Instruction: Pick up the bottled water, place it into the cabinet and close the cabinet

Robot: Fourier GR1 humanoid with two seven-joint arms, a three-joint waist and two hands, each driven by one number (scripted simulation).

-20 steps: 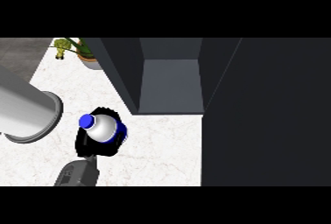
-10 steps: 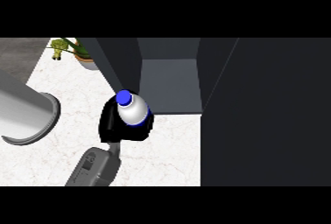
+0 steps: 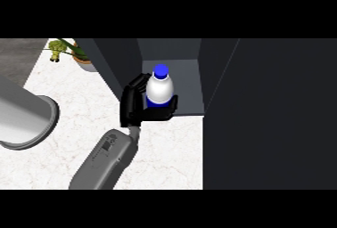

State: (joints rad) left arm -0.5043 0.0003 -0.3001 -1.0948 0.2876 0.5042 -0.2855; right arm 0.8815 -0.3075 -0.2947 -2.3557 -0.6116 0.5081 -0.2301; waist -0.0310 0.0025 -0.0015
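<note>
So, left hand (image 3: 135,109) has its fingers curled round the bottled water (image 3: 160,89), gripping it low on the body, blue cap pointing up and away from me. The bottle sits right at the front lip of the open cabinet (image 3: 191,84), on the left side of the opening. The hand's back is just beside the cabinet's dark left wall (image 3: 117,62), so there's barely any room on that side. To the bottle's right the grey cabinet floor is bare as far as the big dark panel (image 3: 270,116), which fills the whole right side of the view. I can't see what's behind it. The bottle's bottom is hidden by the fingers, so I can't tell if it touches the shelf. White counter (image 3: 171,151) is open below the cabinet edge. A fat grey cylinder (image 3: 23,116) is cut off at the left edge, and I can't see a right hand anywhere. A potted plant (image 3: 66,49) is up in the far left corner, half clipped
</note>
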